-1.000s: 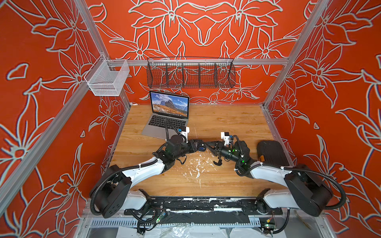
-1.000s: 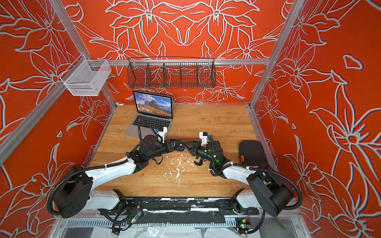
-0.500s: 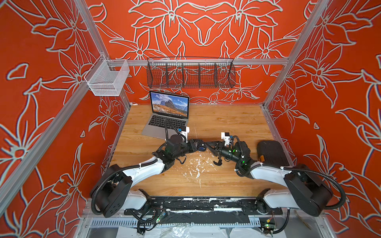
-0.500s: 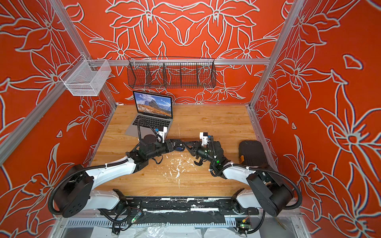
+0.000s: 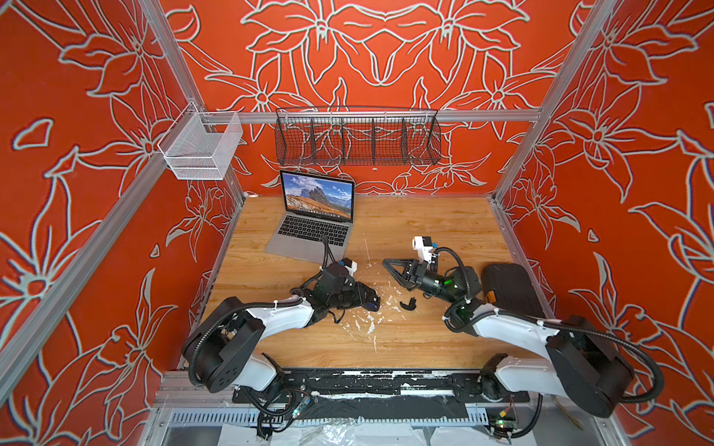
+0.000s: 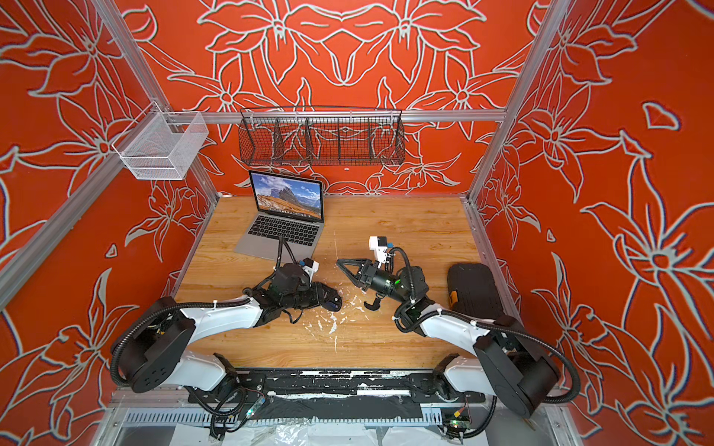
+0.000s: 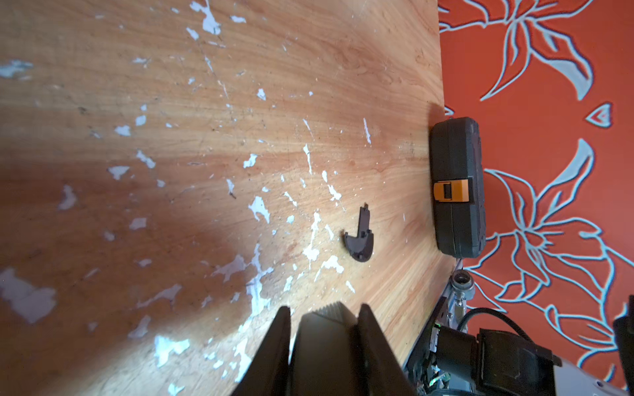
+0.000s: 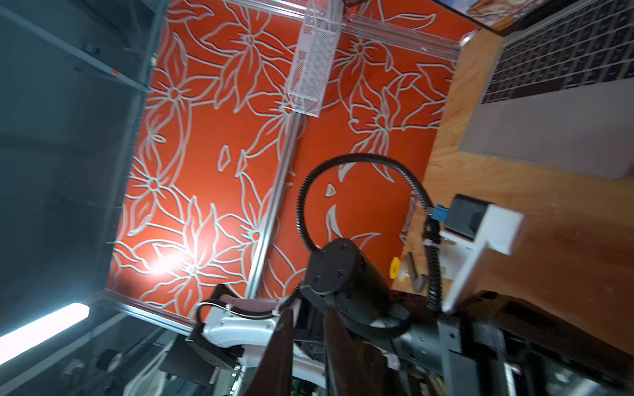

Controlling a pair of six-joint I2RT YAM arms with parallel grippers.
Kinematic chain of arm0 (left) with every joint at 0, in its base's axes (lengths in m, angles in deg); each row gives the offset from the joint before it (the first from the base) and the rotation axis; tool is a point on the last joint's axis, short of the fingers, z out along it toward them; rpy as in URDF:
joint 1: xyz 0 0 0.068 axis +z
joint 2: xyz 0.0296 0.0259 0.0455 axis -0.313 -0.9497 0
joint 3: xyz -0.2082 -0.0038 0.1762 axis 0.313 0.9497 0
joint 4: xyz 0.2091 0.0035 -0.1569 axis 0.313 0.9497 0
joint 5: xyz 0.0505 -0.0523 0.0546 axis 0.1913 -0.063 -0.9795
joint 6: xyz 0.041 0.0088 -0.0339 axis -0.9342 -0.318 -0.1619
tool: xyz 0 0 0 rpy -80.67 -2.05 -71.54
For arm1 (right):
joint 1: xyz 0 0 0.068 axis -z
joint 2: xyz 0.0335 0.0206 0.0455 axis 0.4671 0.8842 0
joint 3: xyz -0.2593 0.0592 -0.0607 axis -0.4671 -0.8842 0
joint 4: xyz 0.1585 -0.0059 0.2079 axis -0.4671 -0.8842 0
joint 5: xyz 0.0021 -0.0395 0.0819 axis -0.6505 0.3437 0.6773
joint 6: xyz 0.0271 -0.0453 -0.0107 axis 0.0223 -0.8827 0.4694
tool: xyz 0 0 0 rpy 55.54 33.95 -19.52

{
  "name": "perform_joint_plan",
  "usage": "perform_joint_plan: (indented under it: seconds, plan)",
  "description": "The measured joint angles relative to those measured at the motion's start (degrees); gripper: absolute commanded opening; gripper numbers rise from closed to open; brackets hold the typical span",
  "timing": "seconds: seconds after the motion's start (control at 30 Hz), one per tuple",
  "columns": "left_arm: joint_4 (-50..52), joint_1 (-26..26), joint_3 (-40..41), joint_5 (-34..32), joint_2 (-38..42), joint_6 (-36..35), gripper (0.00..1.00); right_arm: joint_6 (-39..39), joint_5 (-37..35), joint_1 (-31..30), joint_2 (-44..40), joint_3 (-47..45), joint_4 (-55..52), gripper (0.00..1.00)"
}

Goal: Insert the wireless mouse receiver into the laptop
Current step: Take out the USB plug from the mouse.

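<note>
Wireless mouse receiver could not be made out in any view, too small or hidden, so where it sat relative to either gripper could not be told. Right gripper [image 5: 385, 263] [image 6: 339, 262] had its jaws narrow. The tips looked nearly met in both top views, while the right wrist view showed a slim gap between the fingers [image 8: 283, 343]. Whether anything was pinched there could not be told. It hung over mid-table with tips pointing toward the left arm's side, near the front right corner of the laptop [image 5: 313, 229] but apart from it.

Laptop stood open at the far left of the table [image 5: 425, 228], screen showing a mountain landscape. Its keys and palm rest also showed in the right wrist view [image 8: 549, 130].

Left gripper [image 5: 369, 302] was clamped on the black mouse [image 5: 373, 306]. It sat nearer the robot's base than the right gripper, the two near but not touching. In the left wrist view the dark mouse body [image 7: 322, 349] filled the space between both fingers [image 7: 278, 346].

Curved black cover piece [image 5: 408, 305] [image 7: 359, 240] lay loose on the wood just past the mouse, apart from it. Black case [image 5: 508, 287] with an orange latch lay by the right wall. White worn patches [image 5: 371, 328] speckled the wood between the arms.
</note>
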Motion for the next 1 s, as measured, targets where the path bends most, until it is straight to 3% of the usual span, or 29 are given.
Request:
perform_joint_plan:
  seconds: [0.2, 0.4, 0.53, 0.73, 1.0]
  plan:
    - [8.92, 3.3, -0.44, 6.12, 1.07, -5.38, 0.0, -30.8, -6.82, -1.31, -13.73, 7.69, -44.68, 0.42]
    - [16.22, 3.67, -1.62, 11.37, 0.61, -10.62, 0.0, -53.07, -9.25, -3.5, -11.54, 9.03, -68.63, 0.55]
    - [18.29, 3.74, -1.62, 12.87, -0.79, -12.41, 0.0, -59.87, -9.46, -7.58, -5.75, 8.94, -74.1, 0.59]
    - [19.45, 3.85, -1.62, 13.84, -3.87, -13.84, 0.0, -64.32, -9.44, -12.74, 4.81, 10.43, -72.72, 0.59]
    - [19.41, 3.93, -2.03, 14.71, -4.7, -14.29, 0.0, -64.81, -8.68, -15.85, 13.73, 13.22, -66.03, 0.47]
